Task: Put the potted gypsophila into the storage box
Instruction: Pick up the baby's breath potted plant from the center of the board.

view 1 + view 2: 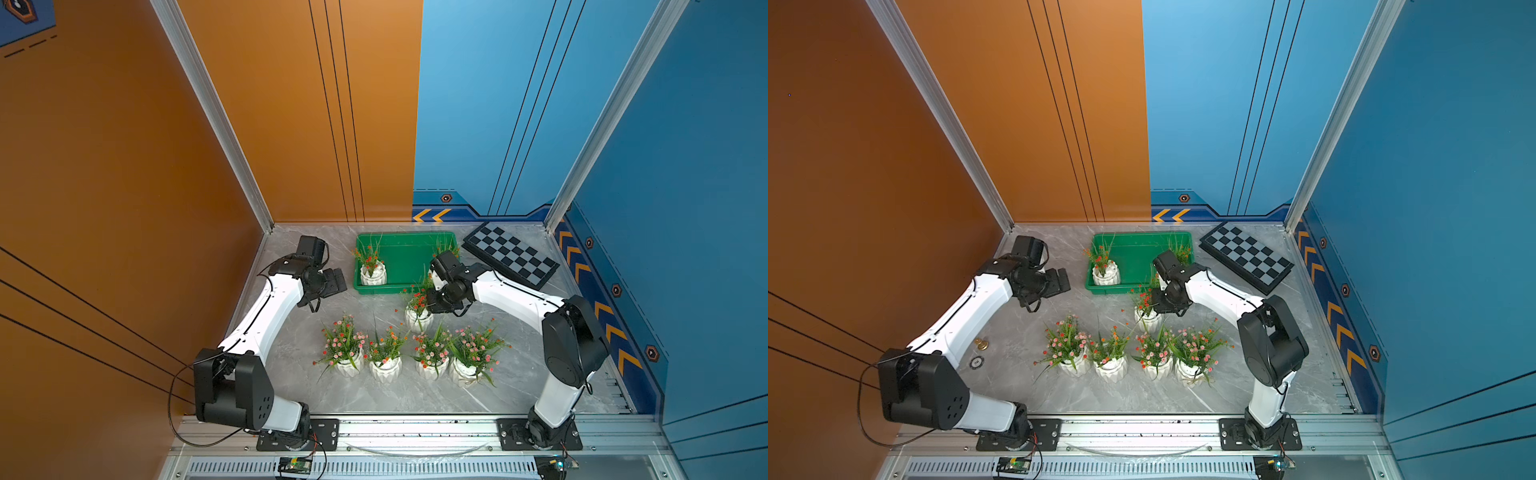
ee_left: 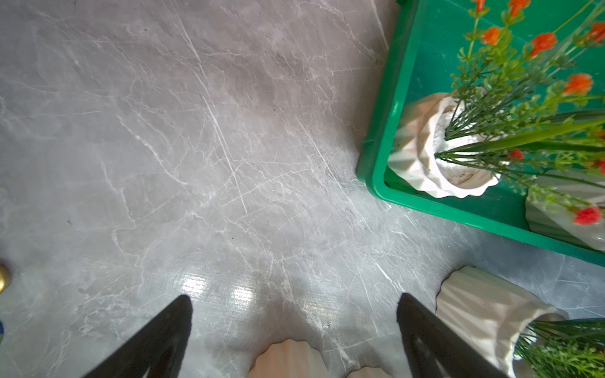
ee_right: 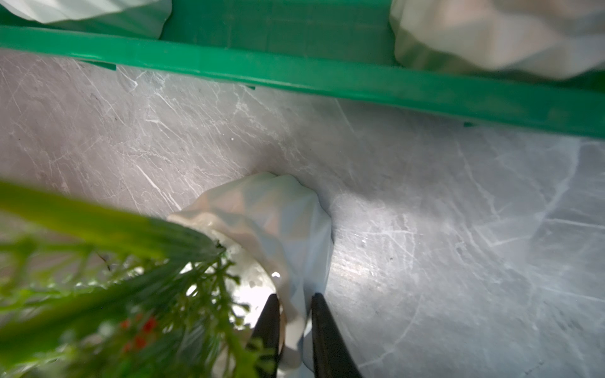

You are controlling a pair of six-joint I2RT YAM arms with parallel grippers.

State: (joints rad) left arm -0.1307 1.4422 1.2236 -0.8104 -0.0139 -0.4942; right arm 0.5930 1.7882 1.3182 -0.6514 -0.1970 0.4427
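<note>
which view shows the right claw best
The right wrist view: the right claw straddles the pot rim, one tip inside, one outside. In both top views its wrist and foliage mostly hide it. The left wrist view misses it.

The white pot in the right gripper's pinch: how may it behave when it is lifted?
The right gripper grips the ribbed white pot by one side of its rim, so it will probably hang tilted. Its glossy faceted wall looks hard and may slip. Its green sprigs look thin and floppy and will likely sway.

Two potted gypsophila (image 1: 372,272) stand in the storage box (image 1: 407,259), five before it.
</note>
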